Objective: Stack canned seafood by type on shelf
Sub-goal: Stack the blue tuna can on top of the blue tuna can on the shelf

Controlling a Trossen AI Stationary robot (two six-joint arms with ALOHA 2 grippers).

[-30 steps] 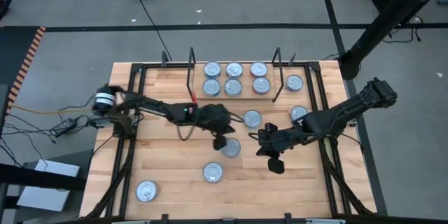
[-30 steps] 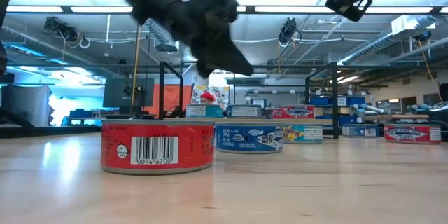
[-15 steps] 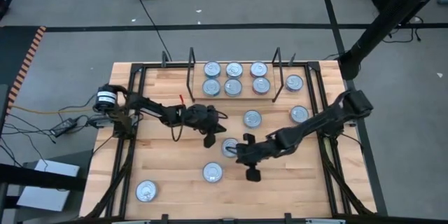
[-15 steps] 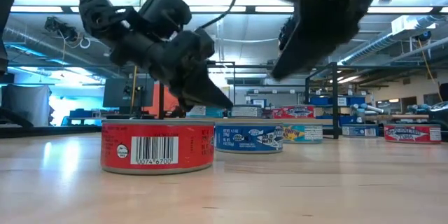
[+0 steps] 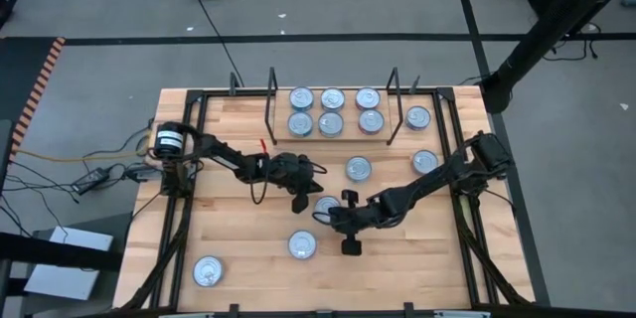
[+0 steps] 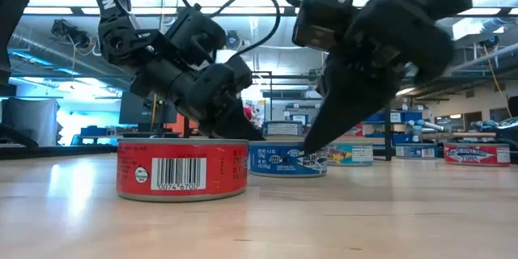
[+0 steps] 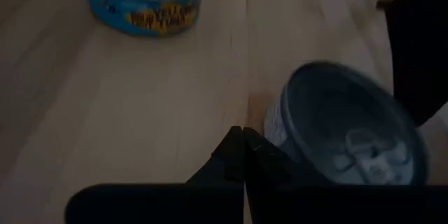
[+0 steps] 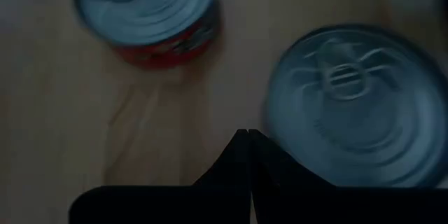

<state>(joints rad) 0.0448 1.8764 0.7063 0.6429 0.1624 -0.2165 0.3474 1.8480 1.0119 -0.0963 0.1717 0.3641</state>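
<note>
A blue-labelled can (image 5: 326, 205) stands on its base mid-table, between my two grippers. My left gripper (image 5: 301, 198) is low at the can's left, fingers shut (image 7: 243, 140). My right gripper (image 5: 338, 223) is low at the can's near-right, fingers shut (image 8: 250, 140). A red can (image 5: 302, 244) stands just nearer. Several cans stand in two rows on the shelf (image 5: 338, 137) between the black wire uprights (image 5: 271, 109). Loose cans stand on the table: a teal one (image 5: 358, 168) and others (image 5: 424, 162), (image 5: 418, 116), (image 5: 208, 271). My left gripper has its shut fingertips (image 7: 238, 147) right beside the blue can's side wall (image 7: 274, 122), slanting down from the table's left; whether they touch it I cannot tell. My right gripper has its shut fingertips (image 8: 245, 147) close by the can's rim (image 8: 269, 122), slanting down from the right; touching or not, I cannot tell.
Black frame rails (image 5: 189, 159) run along the table's left and right edges. The red can (image 6: 182, 168) sits close to both grippers on the near side. Bare wood lies left of the grippers and along the near edge.
My right gripper has swept from the table's right toward its left and dropped low beside the blue can. My left gripper has come down and shifted slightly left, ending low on the can's other side. No can has visibly moved.
</note>
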